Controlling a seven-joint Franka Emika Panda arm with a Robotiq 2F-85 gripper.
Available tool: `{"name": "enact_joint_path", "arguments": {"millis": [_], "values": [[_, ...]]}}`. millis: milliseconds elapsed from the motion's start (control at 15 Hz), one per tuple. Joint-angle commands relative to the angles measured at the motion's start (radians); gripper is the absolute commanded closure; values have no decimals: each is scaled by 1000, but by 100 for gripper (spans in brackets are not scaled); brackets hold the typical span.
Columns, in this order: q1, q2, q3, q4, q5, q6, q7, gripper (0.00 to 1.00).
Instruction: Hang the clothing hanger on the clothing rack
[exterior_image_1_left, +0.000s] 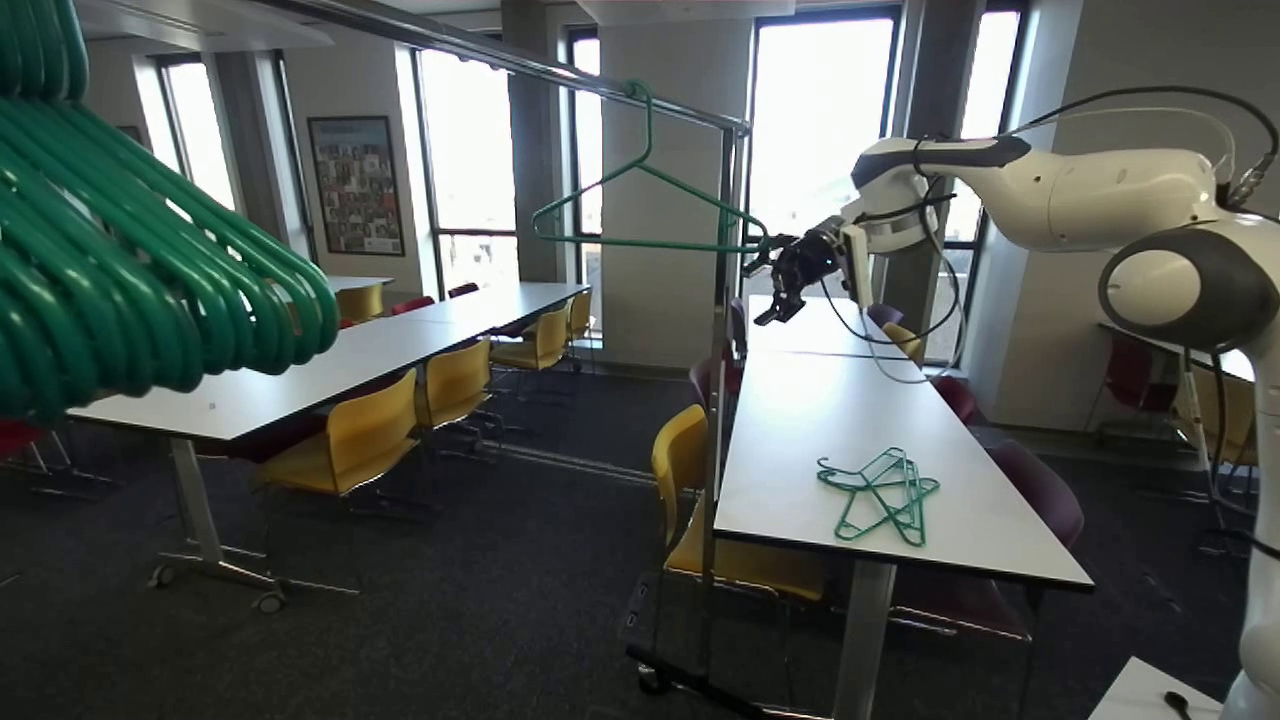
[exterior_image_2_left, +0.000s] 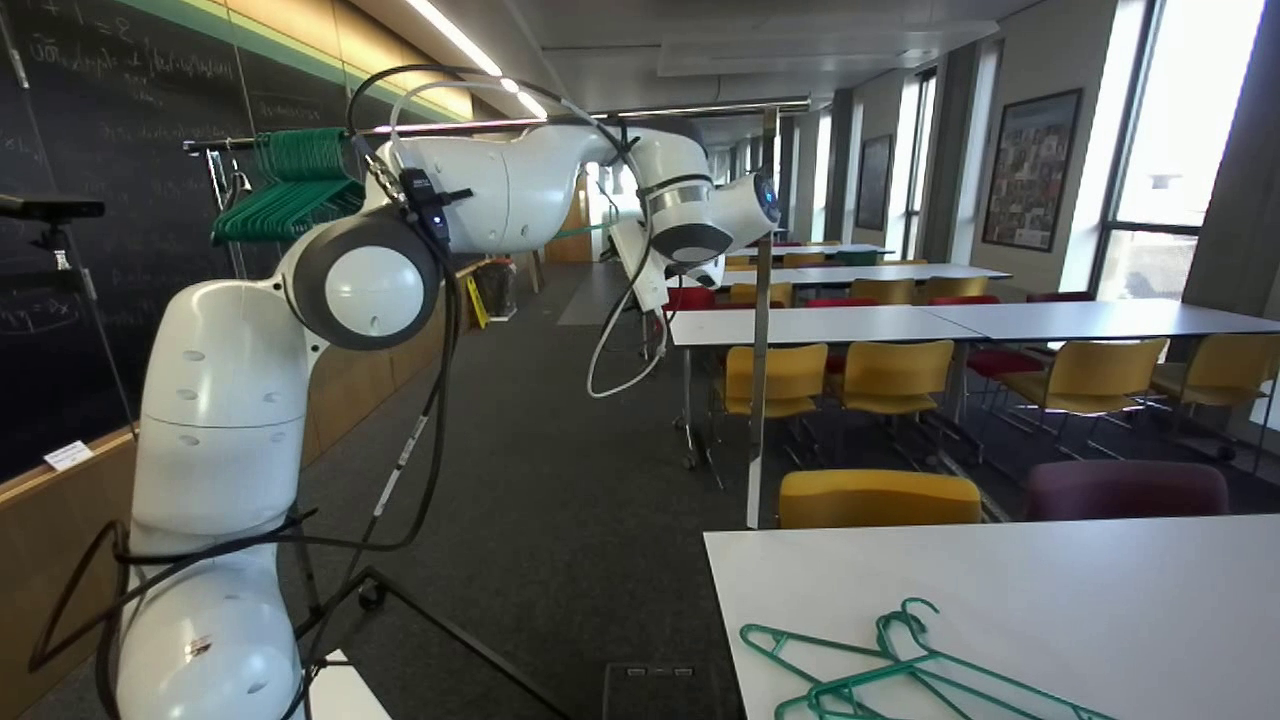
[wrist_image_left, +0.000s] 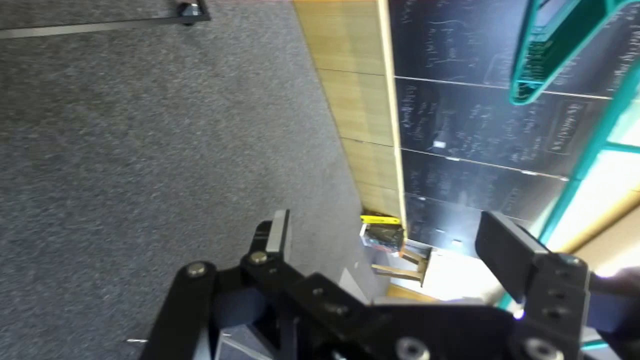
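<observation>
Find the green plastic clothes hanger (exterior_image_1_left: 640, 242) in an exterior view, hooked over the tubular top bar (exterior_image_1_left: 560, 72) of the clothing rack (exterior_image_1_left: 715, 400), near the end by the upright pole (exterior_image_2_left: 762, 350) and well apart from the bunch of green hangers (exterior_image_2_left: 300, 155). Note the hand (wrist_image_left: 384, 227) in the wrist view: spread wide, pinching nothing, with a green rail running behind one of the fingers (wrist_image_left: 520, 265). Cannot tell touching from a narrow gap at the hanger's lower corner, just beside that finger.

Judge the hanging itself as most likely done, with a clean withdrawal as the step now due. For that, draw back slowly along the line of the hand, straight away from the corner, without lifting, twisting or pressing together. Beware of snagging the corner on a knuckle: might set the hanger swinging, or even unseat the hook (exterior_image_1_left: 649, 110). Steer wide of the upright pole. Once free, check for a hook sitting fully over the bar and for little sway. Only then turn to the spare hangers (exterior_image_2_left: 928, 656) lying crossed on the white worktop (exterior_image_1_left: 820, 400), if so asked.
</observation>
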Motion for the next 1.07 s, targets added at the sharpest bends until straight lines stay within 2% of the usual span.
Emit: {"name": "enact_joint_path", "arguments": {"millis": [0,267,533,1000], "values": [[4,-149,-20,-200,-218,73,-92,0],[4,-239,-18,-333,-510,110,-128,0],[17,-299,5,-428,-782,146,-98,0],[70,-357,66,-550,-1187,253,-53,0]]}}
